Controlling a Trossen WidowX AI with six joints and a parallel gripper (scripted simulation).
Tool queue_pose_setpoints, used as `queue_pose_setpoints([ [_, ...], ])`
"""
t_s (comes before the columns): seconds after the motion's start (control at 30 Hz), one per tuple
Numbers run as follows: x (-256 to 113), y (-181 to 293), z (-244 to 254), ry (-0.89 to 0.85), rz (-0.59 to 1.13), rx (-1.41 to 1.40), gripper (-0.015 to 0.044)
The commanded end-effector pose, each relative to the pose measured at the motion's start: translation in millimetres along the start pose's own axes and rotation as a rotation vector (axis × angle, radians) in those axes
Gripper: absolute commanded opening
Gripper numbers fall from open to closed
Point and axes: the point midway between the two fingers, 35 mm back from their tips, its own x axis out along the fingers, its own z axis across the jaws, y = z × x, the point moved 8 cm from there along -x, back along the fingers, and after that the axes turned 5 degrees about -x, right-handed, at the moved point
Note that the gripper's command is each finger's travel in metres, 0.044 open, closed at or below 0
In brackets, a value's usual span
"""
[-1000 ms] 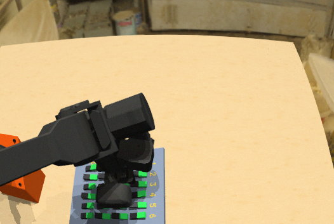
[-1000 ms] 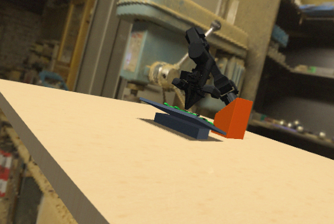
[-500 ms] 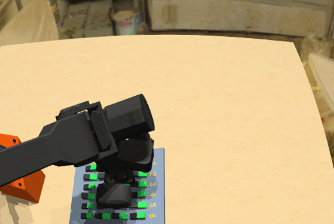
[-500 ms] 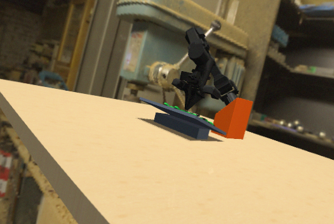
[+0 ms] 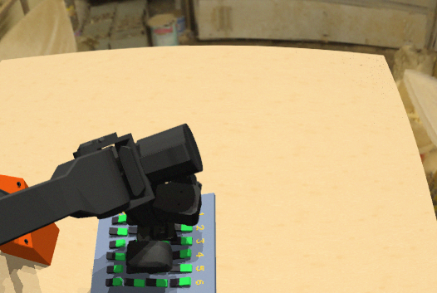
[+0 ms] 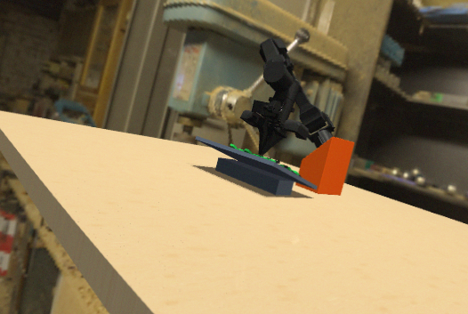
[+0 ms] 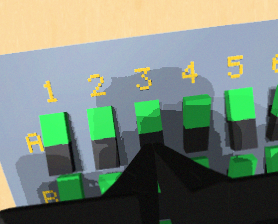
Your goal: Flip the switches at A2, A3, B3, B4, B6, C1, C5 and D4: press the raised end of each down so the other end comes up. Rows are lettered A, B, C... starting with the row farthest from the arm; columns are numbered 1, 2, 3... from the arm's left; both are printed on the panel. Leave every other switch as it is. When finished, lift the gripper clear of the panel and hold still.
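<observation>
The blue-grey panel carries rows of rocker switches, half green and half black. My gripper is shut and empty, pointing down close over the panel. In the wrist view its tip overlaps the near black half of switch A3; whether it touches is unclear. Switches A2 and A1 show bright green far halves. Switch D4 and switch B6 show in the top view. The fingers hide B3; the arm hides C1 and other middle switches in the top view.
Switch A4 and switch A5 stand right of the tip. Switch B1 and switch B2 are partly behind the gripper body. An orange block stands at the arm's base.
</observation>
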Motion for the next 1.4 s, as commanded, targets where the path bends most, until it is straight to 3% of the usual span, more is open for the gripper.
queue_pose_setpoints([
  [0.0, 0.8, 0.2, -0.1, 0.003, 0.0, -0.005, 0.0],
  [1.1, 5.3, 0.4, -0.1, 0.003, 0.0, -0.005, 0.0],
  [1.37, -59.8, -4.5, 0.1, -0.001, 0.027, -0.005, 0.0],
])
